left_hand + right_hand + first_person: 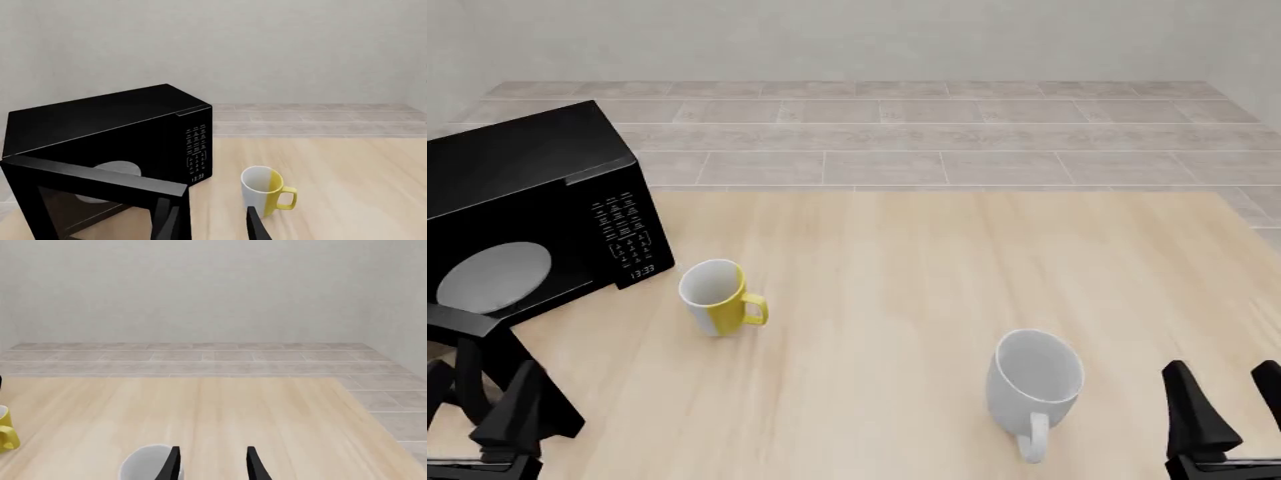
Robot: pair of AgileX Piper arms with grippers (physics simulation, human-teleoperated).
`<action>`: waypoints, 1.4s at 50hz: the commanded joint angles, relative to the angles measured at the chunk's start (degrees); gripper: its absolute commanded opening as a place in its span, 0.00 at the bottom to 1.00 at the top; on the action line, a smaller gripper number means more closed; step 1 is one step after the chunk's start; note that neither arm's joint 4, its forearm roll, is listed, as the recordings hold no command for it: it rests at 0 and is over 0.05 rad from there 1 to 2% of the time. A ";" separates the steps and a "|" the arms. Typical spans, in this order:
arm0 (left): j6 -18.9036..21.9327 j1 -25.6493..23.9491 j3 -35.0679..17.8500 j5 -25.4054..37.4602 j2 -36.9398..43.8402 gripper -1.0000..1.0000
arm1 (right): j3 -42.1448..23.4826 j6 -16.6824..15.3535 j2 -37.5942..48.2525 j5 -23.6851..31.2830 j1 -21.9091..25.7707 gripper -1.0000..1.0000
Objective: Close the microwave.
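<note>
We see the microwave (107, 150) just ahead of our left gripper (212, 225), door (93, 182) ajar | both grippers' jaws parted, empty | risk: our sweep clips the yellow-and-white mug (267, 192) beside the fingers.

Microwave (541, 215) door (93, 177) swung open — yellow mug (717, 298) just beside blocks that flank.

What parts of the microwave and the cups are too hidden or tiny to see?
- Microwave keypad: markings too small to read, front view.
- Microwave door: lower part cut off by the frame edge, left wrist view.
- Grey mug: mostly cut off below, partly behind the right gripper, right wrist view.
- Yellow mug: cut off at the edge, right wrist view.
</note>
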 commanded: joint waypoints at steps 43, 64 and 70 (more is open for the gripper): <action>-5.11 7.28 -0.27 -14.01 18.86 1.00 | 0.02 -1.19 1.35 -0.07 -0.21 1.00; -2.42 8.61 -0.70 -36.06 45.50 1.00 | -0.01 -1.46 3.60 -2.54 0.48 1.00; -3.28 9.00 -0.77 -39.82 50.59 1.00 | -0.02 -1.49 4.12 -3.04 0.55 1.00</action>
